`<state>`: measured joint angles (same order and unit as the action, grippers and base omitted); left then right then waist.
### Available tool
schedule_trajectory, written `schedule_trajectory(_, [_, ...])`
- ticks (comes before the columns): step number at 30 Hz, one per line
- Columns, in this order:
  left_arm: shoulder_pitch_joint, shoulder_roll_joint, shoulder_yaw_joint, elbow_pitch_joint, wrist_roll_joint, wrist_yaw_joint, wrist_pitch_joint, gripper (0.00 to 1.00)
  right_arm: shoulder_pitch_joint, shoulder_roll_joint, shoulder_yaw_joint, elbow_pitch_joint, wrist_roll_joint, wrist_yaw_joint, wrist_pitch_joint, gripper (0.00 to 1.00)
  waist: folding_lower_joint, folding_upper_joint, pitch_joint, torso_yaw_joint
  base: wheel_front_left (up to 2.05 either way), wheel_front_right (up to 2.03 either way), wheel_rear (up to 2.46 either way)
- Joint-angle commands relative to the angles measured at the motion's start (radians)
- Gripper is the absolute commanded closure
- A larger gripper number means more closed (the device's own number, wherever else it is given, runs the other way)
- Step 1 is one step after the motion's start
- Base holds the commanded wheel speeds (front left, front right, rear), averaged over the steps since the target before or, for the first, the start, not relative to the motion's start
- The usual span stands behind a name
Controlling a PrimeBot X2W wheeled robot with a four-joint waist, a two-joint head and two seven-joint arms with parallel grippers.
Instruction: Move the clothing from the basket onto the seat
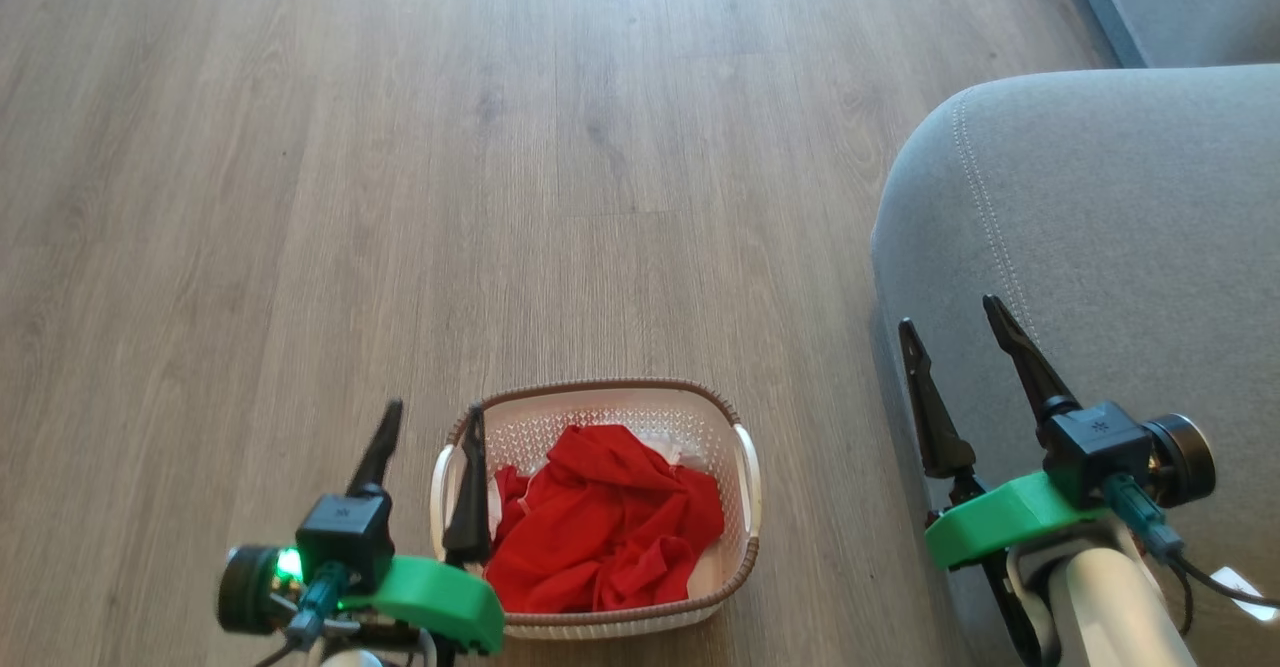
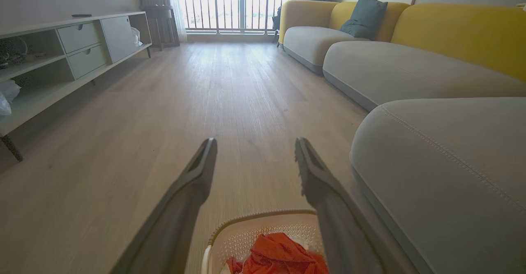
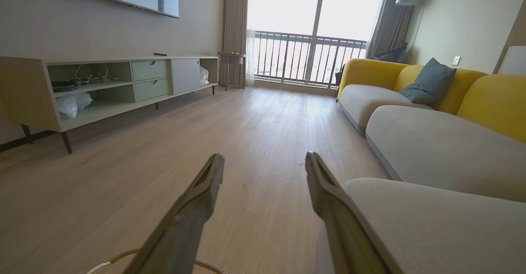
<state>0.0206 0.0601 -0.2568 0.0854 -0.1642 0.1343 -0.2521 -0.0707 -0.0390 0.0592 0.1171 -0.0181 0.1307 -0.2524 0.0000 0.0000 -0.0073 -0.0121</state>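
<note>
The basket [image 1: 640, 388] stands on the wooden floor [image 1: 500, 147] beside the grey seat [image 1: 1100, 217], not touching it. The red clothing [image 1: 610, 522] lies crumpled inside the basket, with a bit of white showing at the back. The left pincer [image 1: 435, 407] hangs above the basket's left end with its fingers spread wide and empty; one finger is over the left handle and the other over the floor. The right pincer [image 1: 948, 312] is over the seat's rounded edge — just as wide open, gripping nothing.
</note>
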Motion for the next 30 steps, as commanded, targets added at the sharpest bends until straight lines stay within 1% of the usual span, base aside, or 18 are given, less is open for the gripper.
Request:
schedule_trajectory(1, [-0.024,-0.009,0.033,-0.016,-0.006,-0.008,-0.010,0.00,-0.040,-0.011,0.025,-0.027,-0.003,0.000,-0.009,0.00,0.0000,0.0000,0.000,-0.003,0.00,0.00,0.00])
schedule_trajectory(4, [-0.030,-0.009,0.031,0.009,-0.022,-0.023,-0.010,0.00,-0.043,-0.011,0.028,-0.020,-0.001,0.000,-0.009,0.00,0.0000,0.0000,0.001,-0.006,0.00,0.00,0.00])
schedule_trajectory(11, [-0.036,-0.010,0.033,0.017,-0.035,-0.020,-0.010,0.00,-0.046,-0.011,0.030,-0.018,-0.003,0.000,-0.009,0.00,0.0000,0.0000,0.008,-0.008,0.00,0.00,0.00])
schedule_trajectory(17, [-0.037,-0.010,0.015,0.051,-0.044,-0.025,-0.010,0.00,-0.043,-0.011,0.033,-0.007,-0.014,0.000,-0.009,0.00,0.0000,0.0000,0.043,-0.016,0.00,0.00,0.00])
schedule_trajectory(19, [-0.046,-0.010,-0.003,0.087,-0.046,-0.035,-0.010,0.00,-0.044,-0.011,0.021,0.005,-0.019,0.000,-0.009,0.00,0.0000,0.0000,0.079,-0.019,0.00,0.00,0.00])
schedule_trajectory(23, [-0.110,-0.010,-0.045,0.151,-0.036,-0.055,-0.010,0.00,-0.073,-0.011,-0.020,0.016,-0.040,0.000,-0.009,0.00,0.0000,0.0000,0.191,-0.023,0.00,0.00,0.00])
schedule_trajectory(25, [-0.150,-0.010,-0.063,0.192,-0.030,-0.059,-0.010,0.00,-0.089,-0.011,-0.032,0.013,-0.041,0.000,-0.009,0.00,0.0000,0.0000,0.252,-0.027,0.00,0.00,0.00])
schedule_trajectory(26, [-0.150,-0.010,-0.063,0.192,-0.030,-0.059,-0.010,0.00,-0.089,-0.011,-0.032,0.013,-0.041,0.000,-0.009,0.00,0.0000,0.0000,0.252,-0.027,0.00,0.00,0.00])
schedule_trajectory(30, [-0.237,-0.010,-0.103,0.305,-0.013,-0.063,-0.010,0.00,-0.112,-0.011,-0.063,0.009,-0.051,0.000,-0.009,0.00,0.0000,0.0000,0.364,-0.036,0.00,0.00,0.00])
